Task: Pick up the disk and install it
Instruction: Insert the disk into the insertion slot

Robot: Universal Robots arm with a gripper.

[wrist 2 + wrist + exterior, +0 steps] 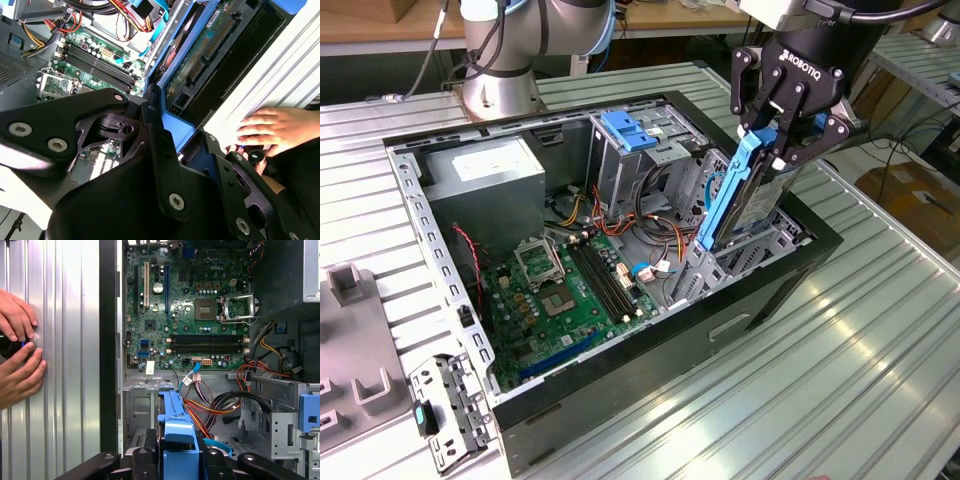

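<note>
On the ribbed metal counter (880,330) lies an open computer case (410,200), with the green motherboard (570,290) flat on its floor and a grey power supply (485,165) in the far corner. Next to the power supply stands a drive cage (620,150) with a blue handle on top.

At the corner of the case on the exterior view's right, the disk (765,200) stands on edge and slightly tilted, with its blue rail toward the motherboard. Its lower end is already inside the metal bay (760,245). The fingers (756,118) are closed on its upper end from above.

I see four risks. First, the disk is leaning, so if it is pushed down at this angle a rail can catch on the bay's edge and jam, and force would then go into the drive or the bay. Second, the grip is only at the top end, so a jam could turn the disk between the fingers or let it slip. Third, the bundle of orange, red and yellow cables (215,405) passes just beside the bay, and a loop of it could be pinched under the disk. Last, a person's hands (17,355) rest on the counter near the case wall, around a small dark object, and a sudden sideways move of the arm could come close to them.
</note>
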